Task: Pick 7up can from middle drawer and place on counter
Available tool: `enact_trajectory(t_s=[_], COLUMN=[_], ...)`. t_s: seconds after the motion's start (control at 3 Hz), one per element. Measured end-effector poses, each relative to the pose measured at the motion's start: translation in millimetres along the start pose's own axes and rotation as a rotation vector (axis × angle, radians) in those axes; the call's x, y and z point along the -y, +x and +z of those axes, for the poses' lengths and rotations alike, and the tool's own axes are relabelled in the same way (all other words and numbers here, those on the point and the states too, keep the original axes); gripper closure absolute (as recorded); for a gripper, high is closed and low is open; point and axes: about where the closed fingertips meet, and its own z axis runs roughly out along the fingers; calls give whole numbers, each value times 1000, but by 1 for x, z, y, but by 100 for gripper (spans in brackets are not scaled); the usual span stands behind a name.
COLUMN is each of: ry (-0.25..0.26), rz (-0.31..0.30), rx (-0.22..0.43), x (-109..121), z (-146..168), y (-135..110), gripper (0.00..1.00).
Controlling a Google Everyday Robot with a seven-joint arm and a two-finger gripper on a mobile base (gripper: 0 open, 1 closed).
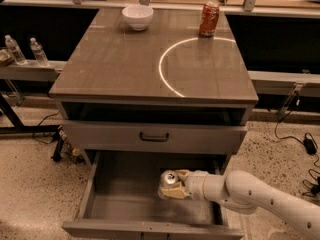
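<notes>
1. In the lower middle of the frame, a small silvery-white 7up can (168,178) with a shiny top is seen inside the wide, shallow grey middle drawer (120,196), which is pulled fully open so that its floor can be reached from above.
2. The gripper (173,184) is brought in from the lower right on a thick white arm (250,190). Its pale fingers (182,173) are pressed against the can's sides, one above and one below in the picture, so the can is pinched between them.
3. The can is held tilted, its top turned towards the upper left. Whether its base touches the drawer floor cannot be told.
4. The grip is taken on the body rather than the rim, probably so that the can does not slip when raised.
5. The large grey-brown counter (115,64), marked with a thin white circular arc (162,69), fills the upper half of the frame, well above the drawer.
6. A grey drawer front with a dark bar handle (154,137) lies between drawer and counter; it is judged that the can must be carried out and around it.
7. A red-orange can (209,19) and a white bowl (137,16) stand near the counter's far edge.
</notes>
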Motion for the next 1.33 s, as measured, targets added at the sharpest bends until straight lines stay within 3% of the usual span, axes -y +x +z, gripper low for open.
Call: enact_trajectory(t_s=[0.33, 0.67, 1.0, 1.33], ry=[30, 113, 234, 371], rz=[-14, -19, -49, -108], rx=[-33, -91, -194, -289], x=[5, 11, 15, 19], z=[-18, -59, -121, -185], y=[-2, 0, -8, -38], gripper=[100, 100, 100, 100])
